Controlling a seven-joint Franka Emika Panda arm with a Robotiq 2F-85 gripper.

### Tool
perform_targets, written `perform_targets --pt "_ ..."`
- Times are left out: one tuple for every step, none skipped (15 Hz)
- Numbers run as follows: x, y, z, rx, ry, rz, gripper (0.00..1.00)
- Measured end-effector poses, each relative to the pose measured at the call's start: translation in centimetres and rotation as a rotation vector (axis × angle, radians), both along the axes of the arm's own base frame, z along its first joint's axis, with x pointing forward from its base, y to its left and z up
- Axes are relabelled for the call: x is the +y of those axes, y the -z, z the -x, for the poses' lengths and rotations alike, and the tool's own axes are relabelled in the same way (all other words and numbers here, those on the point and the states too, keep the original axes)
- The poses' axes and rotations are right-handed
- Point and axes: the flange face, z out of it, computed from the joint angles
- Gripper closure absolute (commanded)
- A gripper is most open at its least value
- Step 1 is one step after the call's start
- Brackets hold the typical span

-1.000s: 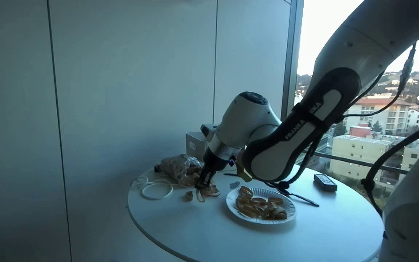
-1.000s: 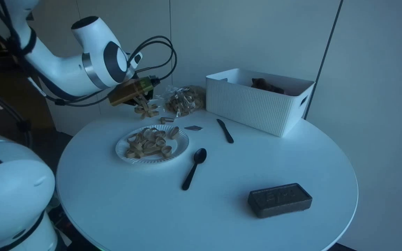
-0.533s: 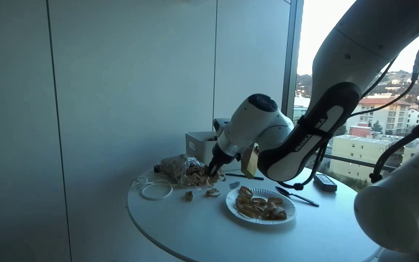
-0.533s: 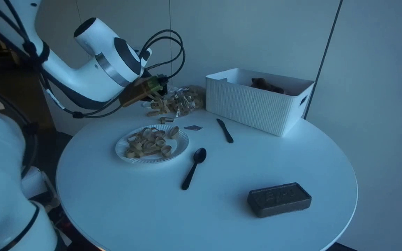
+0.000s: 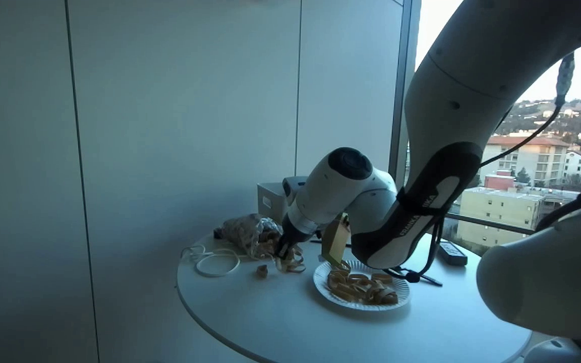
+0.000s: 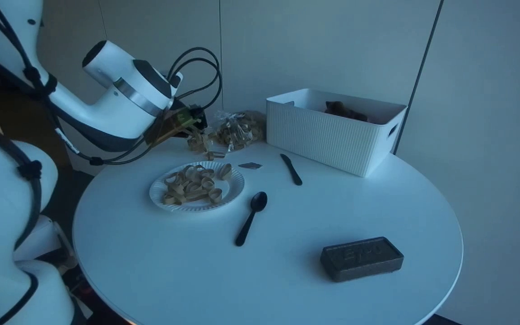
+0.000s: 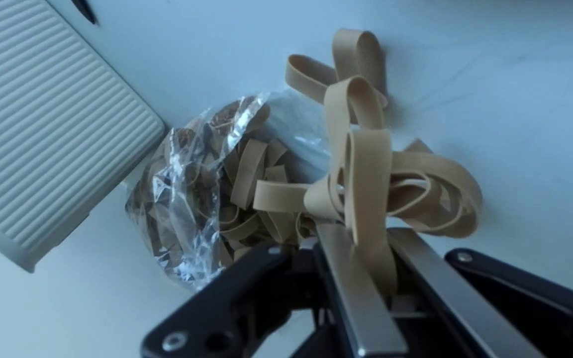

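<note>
In the wrist view the gripper (image 7: 363, 233) stands at the bottom edge, right of centre, its two flat metal fingers (image 7: 356, 293) pinched around a clump of tan bands (image 7: 366, 179) – loops jut out past the tips to both sides. Whether any of the clump touches the table (image 6: 174, 271) I cannot tell. Just left of it, near the middle of the same frame, lies a clear plastic bag (image 7: 182, 199) of similar bands, its crinkled film catching the light. A ribbed white bin (image 7: 52, 114) fills the upper left there; in an exterior view it stands at the upper right with something brown (image 6: 343, 110) inside.

Left of centre in an exterior view sits a paper plate (image 6: 233, 192) with a heap of bands (image 6: 192, 185) on it. To its right lie a black spoon (image 6: 251, 216), a black knife (image 6: 290, 169) and, between plate and knife, a small grey scrap (image 6: 250, 165); a dark block (image 6: 361, 259) is at the lower right. In an exterior view a loose band (image 5: 262, 271) rests near the middle – a white cable (image 5: 217, 264) loops to its left, and a window (image 5: 522, 166) at the right shows buildings
</note>
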Motion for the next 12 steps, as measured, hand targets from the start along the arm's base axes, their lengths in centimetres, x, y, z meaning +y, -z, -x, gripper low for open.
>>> perform_targets --pt "0.1 0.0 -0.4 -0.026 0.016 -0.005 0.94" --pt "0.1 0.1 -0.8 -0.053 0.036 -0.009 0.94" --pt "0.1 0.3 -1.4 -0.076 0.057 -0.010 0.94" --pt "0.1 0.6 -2.1 -0.095 0.080 -0.009 0.94" --pt "0.0 1.0 -2.8 -0.106 0.106 -0.003 0.94" --pt "-0.1 1.5 -3.6 -0.116 0.132 0.000 0.94" --pt "-0.3 1.8 -4.4 -0.133 0.170 -0.008 0.94" --pt "-0.5 2.1 -5.3 -0.151 0.207 -0.017 0.67" --pt "-0.8 2.4 -6.1 -0.170 0.241 -0.026 0.66" --pt "-1.0 2.6 -6.8 -0.190 0.272 -0.035 0.62" --pt "-1.2 2.8 -7.4 -0.206 0.298 -0.040 0.54" --pt "-1.3 3.2 -7.9 -0.213 0.318 -0.039 0.49"
